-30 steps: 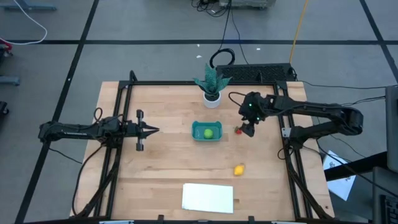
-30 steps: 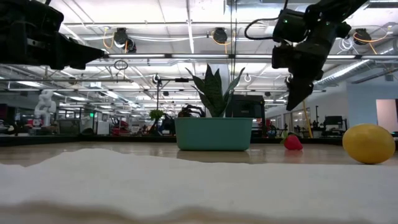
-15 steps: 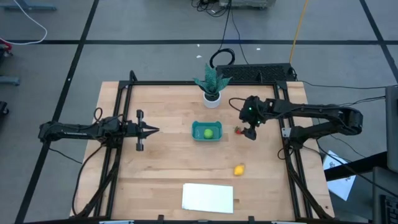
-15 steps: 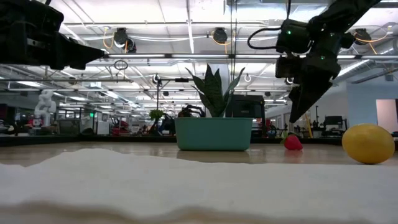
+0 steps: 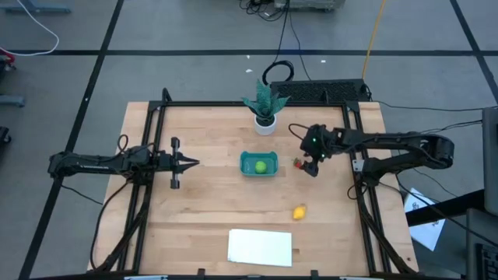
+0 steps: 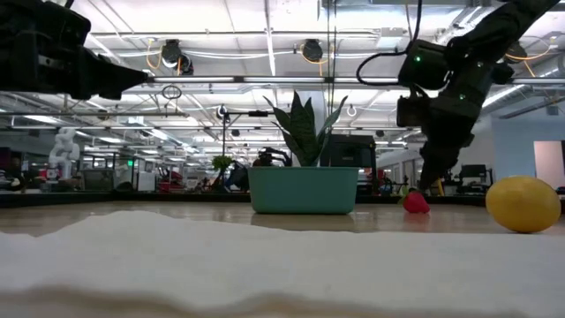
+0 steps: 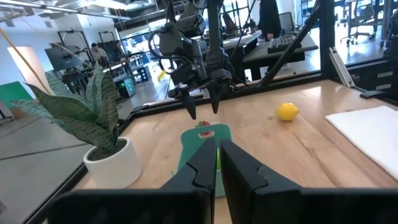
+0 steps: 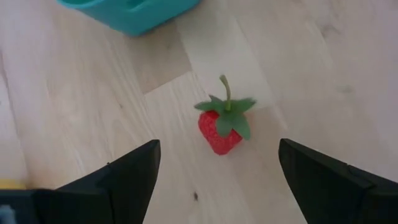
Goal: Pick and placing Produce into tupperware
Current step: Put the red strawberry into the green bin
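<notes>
On the wooden table (image 5: 210,210) we are lowering our right gripper (image 8: 214,171), fingers spread apart, closer over the toy strawberry (image 8: 222,127) lying just beside the teal tupperware (image 5: 259,164), nearing a grasp, while our left gripper (image 5: 189,162), fingers together, is waiting well apart.

Taking the tupperware (image 5: 259,164) as the mark: the round fruit (image 5: 261,166) lies in it, the strawberry (image 5: 298,162) just to its right, under the right gripper (image 5: 310,168). The potted plant (image 5: 264,109) stands behind it. The lemon (image 5: 298,211) lies before it to the right, the white sheet (image 5: 260,247) farther before it. The left gripper (image 5: 192,162) hangs well to its left.
</notes>
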You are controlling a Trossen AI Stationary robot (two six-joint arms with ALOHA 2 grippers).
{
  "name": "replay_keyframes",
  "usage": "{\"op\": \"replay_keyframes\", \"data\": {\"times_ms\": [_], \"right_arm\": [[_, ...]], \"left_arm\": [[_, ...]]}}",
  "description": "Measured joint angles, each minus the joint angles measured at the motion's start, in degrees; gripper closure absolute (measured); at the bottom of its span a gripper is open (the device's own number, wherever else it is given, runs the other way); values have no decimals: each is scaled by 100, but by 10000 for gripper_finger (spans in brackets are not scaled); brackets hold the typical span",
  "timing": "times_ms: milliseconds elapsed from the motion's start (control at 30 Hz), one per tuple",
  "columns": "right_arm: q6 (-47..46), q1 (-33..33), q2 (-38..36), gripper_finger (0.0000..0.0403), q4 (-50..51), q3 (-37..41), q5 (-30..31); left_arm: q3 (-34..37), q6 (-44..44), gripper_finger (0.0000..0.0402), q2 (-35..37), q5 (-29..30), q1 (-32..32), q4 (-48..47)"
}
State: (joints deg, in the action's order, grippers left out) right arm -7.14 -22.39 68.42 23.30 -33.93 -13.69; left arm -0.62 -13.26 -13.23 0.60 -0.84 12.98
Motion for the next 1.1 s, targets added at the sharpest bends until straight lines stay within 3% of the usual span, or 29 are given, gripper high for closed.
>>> {"op": "replay_keyframes", "data": {"times_ms": [533,1100], "right_arm": [[-954,4,7,82,-781,258,207],[-996,232,916,82,-1272,257,368]], "left_arm": [[0,-2,376,0,0,0,2],[0,-16,376,0,41,0,-92]]}}
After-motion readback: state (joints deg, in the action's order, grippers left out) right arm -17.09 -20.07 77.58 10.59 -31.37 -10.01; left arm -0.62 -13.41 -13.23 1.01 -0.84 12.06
